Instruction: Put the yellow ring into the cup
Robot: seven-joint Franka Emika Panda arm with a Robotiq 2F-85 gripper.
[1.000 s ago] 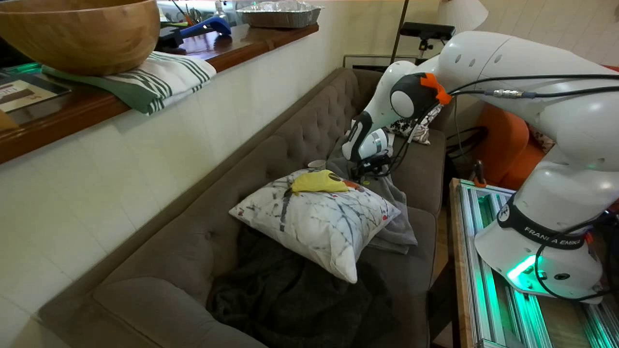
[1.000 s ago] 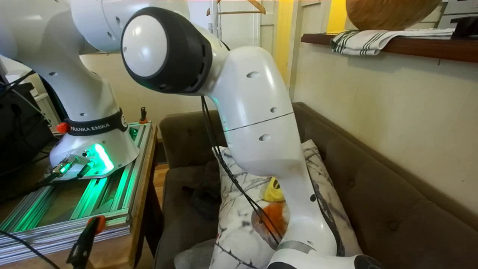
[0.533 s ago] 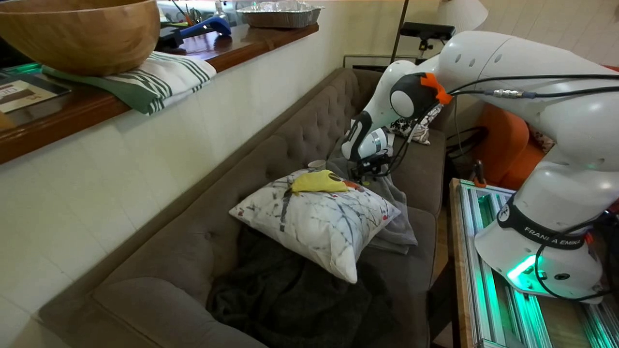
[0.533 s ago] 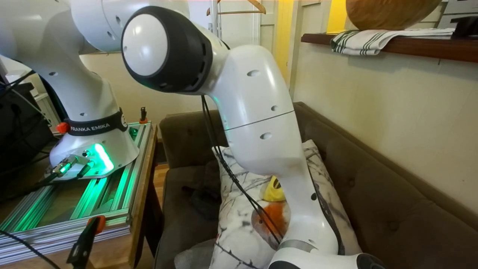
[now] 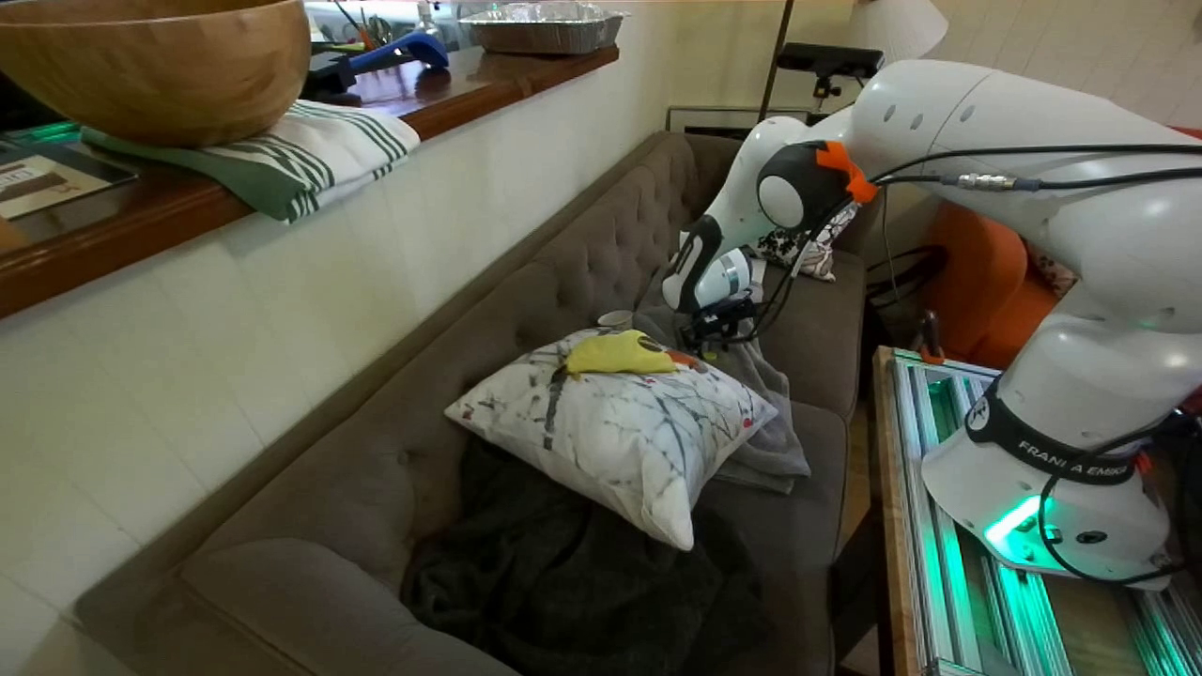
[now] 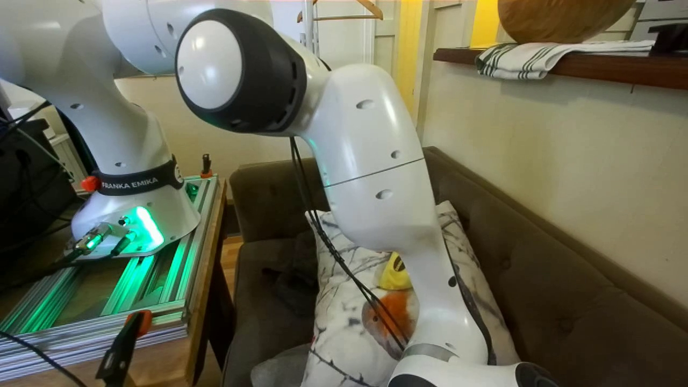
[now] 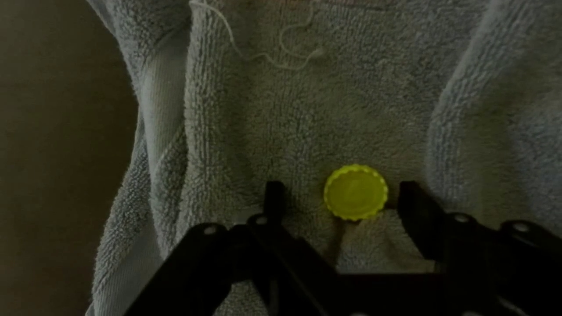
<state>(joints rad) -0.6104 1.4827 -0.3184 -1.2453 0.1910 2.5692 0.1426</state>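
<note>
The yellow disc [image 7: 355, 192], its rim crimped like a bottle cap's, lies on the rumpled grey towel [image 7: 316, 127] between the spread fingers [image 7: 275, 199] of the gripper [image 7: 340, 193], closer to the one on the right, with a gap showing on either side. The wrist view is dim; whether the fingertips touch the towel I cannot tell. In an exterior view the disc is a mere speck [image 5: 711, 355] near the gripper, whose fingers cannot be made out there. Only an exterior view shows the cup [image 5: 615, 320], left of the gripper on the far side of the pillow [image 5: 620, 432], which hides its lower part. On the pillow shows a yellow patch [image 5: 612, 354], print or separate thing I cannot tell. In an exterior view the arm [image 6: 384, 199] covers part of the pillow and runs out at the near edge, gripper cut off. Only the wrist view shows a pale thread [image 7: 285, 67] beyond the disc.
</note>
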